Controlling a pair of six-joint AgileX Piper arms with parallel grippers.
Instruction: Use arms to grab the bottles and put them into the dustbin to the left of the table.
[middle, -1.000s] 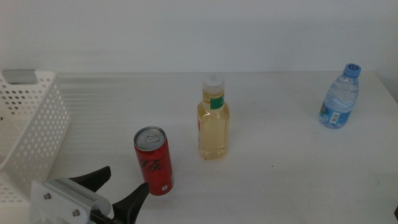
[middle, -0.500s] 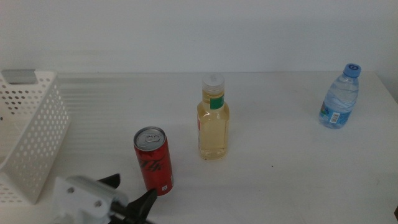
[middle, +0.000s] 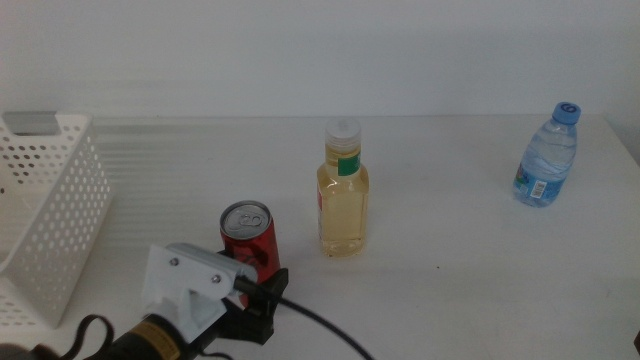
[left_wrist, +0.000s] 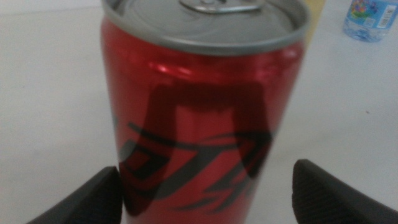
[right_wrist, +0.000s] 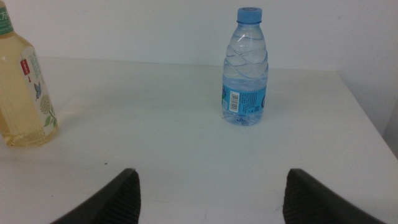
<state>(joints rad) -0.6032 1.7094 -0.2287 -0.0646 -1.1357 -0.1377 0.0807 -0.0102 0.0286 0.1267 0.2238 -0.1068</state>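
The left end effector (left_wrist: 205, 186) sits spread around the upright red can (middle: 246, 235) on the tabletop (middle: 450, 260) — jaws either side, one touching it — while the right end effector (right_wrist: 208, 199) waits, spread, facing the blue-capped bottle (right_wrist: 245, 65).

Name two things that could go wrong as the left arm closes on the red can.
1. The left gripper has open jaws either side of the red can; an off-centre squeeze might tip it.
2. The yellow bottle stands close by; a swing toward the dustbin might clip it.
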